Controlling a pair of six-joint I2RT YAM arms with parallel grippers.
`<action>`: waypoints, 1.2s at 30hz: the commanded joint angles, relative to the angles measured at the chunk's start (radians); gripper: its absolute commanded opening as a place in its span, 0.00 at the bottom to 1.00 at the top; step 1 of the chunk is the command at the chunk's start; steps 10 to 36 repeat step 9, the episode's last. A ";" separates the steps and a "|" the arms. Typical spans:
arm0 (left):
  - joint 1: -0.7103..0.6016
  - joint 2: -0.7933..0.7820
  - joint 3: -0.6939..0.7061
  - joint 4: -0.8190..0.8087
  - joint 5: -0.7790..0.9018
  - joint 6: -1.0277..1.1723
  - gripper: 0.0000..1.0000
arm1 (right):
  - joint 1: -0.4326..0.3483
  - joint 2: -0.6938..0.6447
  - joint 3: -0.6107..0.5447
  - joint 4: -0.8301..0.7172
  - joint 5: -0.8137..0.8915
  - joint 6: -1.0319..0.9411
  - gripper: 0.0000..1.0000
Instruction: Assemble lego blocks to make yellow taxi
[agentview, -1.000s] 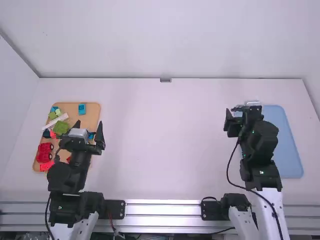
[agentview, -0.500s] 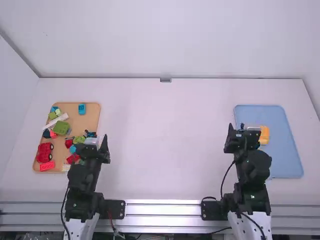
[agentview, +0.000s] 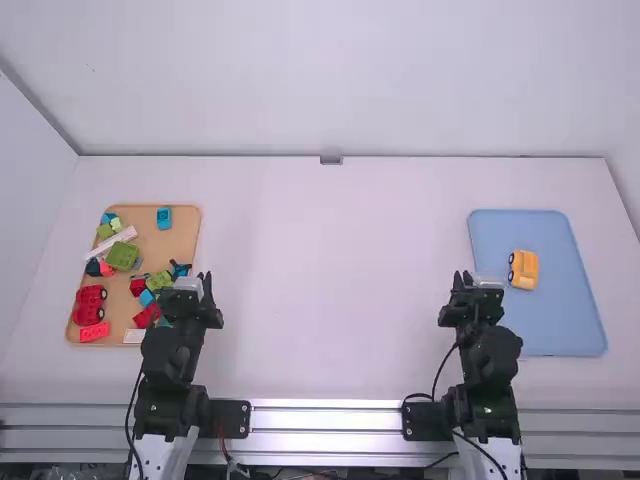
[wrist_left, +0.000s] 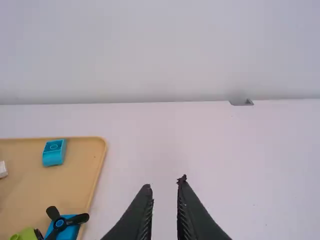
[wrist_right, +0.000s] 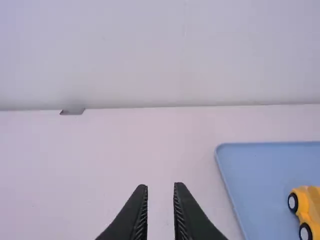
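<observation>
Two robot arms, the left arm (agentview: 170, 355) and the right arm (agentview: 492, 355), pair black joints with white lower links (agentview: 165, 455). A slim black cable (agentview: 127, 418) loops beside each, and pale caps (agentview: 188, 284) mark the dark wrists. The black fingers (wrist_left: 134, 217) taper to narrow tips, their inner faces finely ridged. Small screws dot the black base plates (agentview: 235, 421).

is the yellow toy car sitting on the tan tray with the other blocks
No, the yellow toy car with dark wheels sits on the light blue tray.
</observation>
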 joint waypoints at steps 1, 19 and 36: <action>0.005 -0.010 -0.009 -0.005 -0.002 -0.006 0.10 | 0.002 -0.037 -0.033 0.004 0.002 0.004 0.11; 0.005 -0.010 -0.009 -0.005 -0.002 -0.006 0.01 | 0.002 -0.091 -0.059 0.004 0.002 0.004 0.02; 0.005 -0.010 -0.009 -0.005 -0.002 -0.006 0.01 | 0.002 -0.091 -0.059 0.004 0.002 0.004 0.02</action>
